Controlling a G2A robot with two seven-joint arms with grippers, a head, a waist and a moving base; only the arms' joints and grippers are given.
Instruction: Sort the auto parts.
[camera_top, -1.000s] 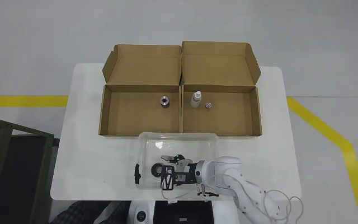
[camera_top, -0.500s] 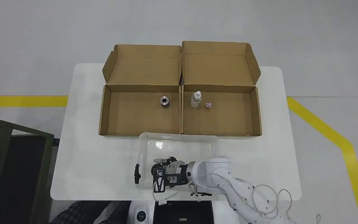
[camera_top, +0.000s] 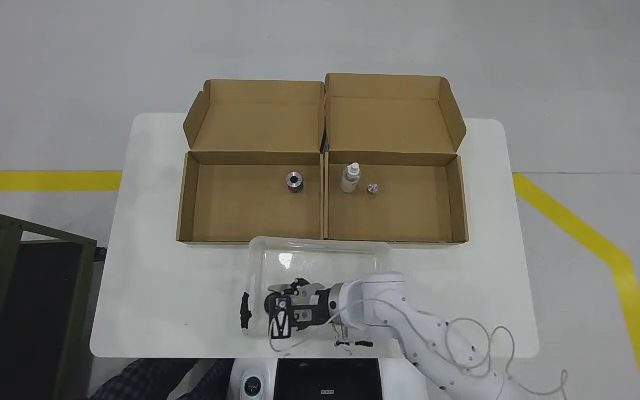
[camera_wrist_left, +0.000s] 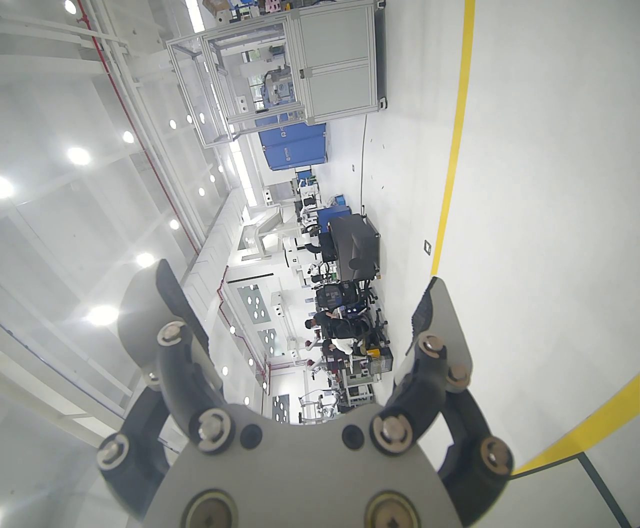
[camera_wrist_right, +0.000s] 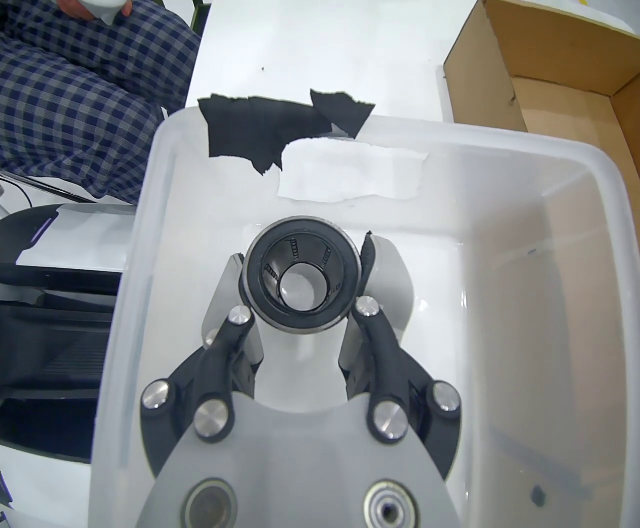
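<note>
A black ring-shaped bearing (camera_wrist_right: 300, 226) stands on end inside the clear plastic bin (camera_wrist_right: 134, 280) near the table's front edge. My right gripper (camera_wrist_right: 305, 260) is down in the bin, shut on the bearing, one finger pressed against each side. From above, the right gripper (camera_top: 281, 318) sits at the left end of the bin (camera_top: 318, 240). My left gripper (camera_wrist_left: 300, 275) is open and holds nothing, pointing out at the room. A metal part (camera_top: 291, 180) lies in the left cardboard box (camera_top: 230, 205). A white bottle-shaped part (camera_top: 350, 177) and a small part (camera_top: 373, 187) lie in the right box (camera_top: 420, 205).
Black tape (camera_wrist_right: 250, 130) and a white paper patch (camera_wrist_right: 350, 170) are stuck on the bin's end wall. A black strip (camera_top: 243, 310) sits just outside that end. Both boxes stand behind the bin with lids folded back. Bare white table (camera_top: 150, 250) lies to the left.
My right gripper has slid left along the bin to the bearing, and its fingers now sit on both sides of it.
</note>
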